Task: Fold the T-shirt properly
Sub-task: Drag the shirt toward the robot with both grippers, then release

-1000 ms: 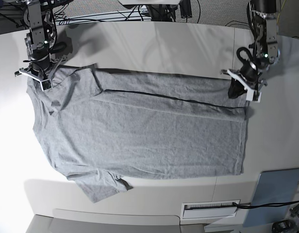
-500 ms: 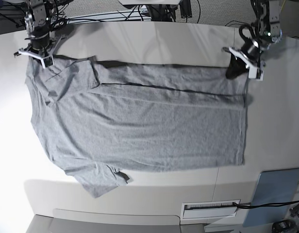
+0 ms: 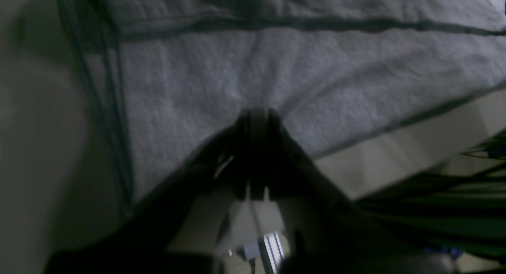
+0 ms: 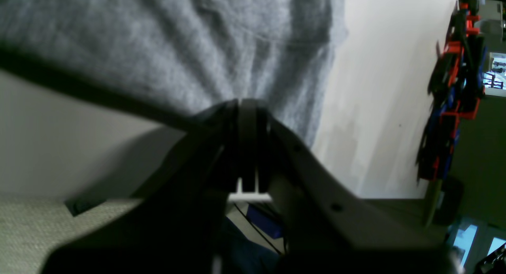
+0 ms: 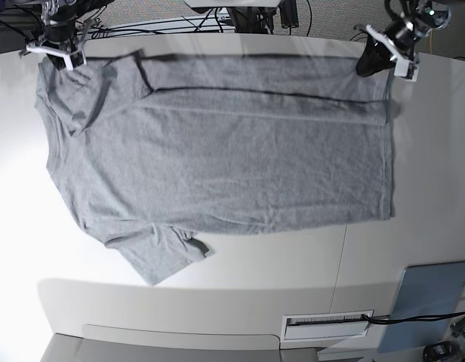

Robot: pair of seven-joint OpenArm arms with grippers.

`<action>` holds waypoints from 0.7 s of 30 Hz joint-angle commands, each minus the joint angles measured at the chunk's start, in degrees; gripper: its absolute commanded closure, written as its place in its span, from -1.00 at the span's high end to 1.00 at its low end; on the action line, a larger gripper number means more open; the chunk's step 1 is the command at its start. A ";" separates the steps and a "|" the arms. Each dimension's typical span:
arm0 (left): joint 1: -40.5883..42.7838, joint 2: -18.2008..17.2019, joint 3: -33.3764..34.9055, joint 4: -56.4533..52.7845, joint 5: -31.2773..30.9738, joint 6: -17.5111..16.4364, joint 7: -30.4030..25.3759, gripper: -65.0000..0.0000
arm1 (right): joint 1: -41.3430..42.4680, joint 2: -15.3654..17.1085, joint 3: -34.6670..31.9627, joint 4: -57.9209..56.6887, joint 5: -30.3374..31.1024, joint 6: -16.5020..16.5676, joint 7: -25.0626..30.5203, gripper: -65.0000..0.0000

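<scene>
The heather-grey T-shirt lies plain side up across the white table, its far edge held up near the table's back. My left gripper is shut on the far hem corner; in the left wrist view the closed fingertips pinch grey cloth. My right gripper is shut on the far shoulder corner; in the right wrist view its fingertips clamp bunched cloth. One sleeve sticks out at the near left. No lettering shows.
A blue-grey pad lies at the near right corner, and a white slotted panel sits at the front edge. Cables run behind the table's back edge. A red and black machine stands beyond the table in the right wrist view.
Both grippers have moved toward the table's back edge, pulling the shirt's far edge with them. The whole shirt has slid away from the front and lies more stretched out.
</scene>
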 commanded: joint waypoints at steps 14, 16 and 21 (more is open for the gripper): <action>4.33 -0.68 -2.54 0.44 7.34 -0.67 6.01 -1.00 | -11.13 -1.49 8.00 4.02 1.36 2.71 -0.66 -1.00; 4.31 -0.70 -2.54 1.97 7.32 -0.67 5.99 -1.00 | -12.07 -2.64 9.22 5.66 1.36 3.37 0.17 -1.00; 4.20 -0.68 -2.54 6.14 7.34 -0.67 6.01 -1.00 | -13.51 -3.82 11.39 12.37 1.33 4.59 0.68 -1.00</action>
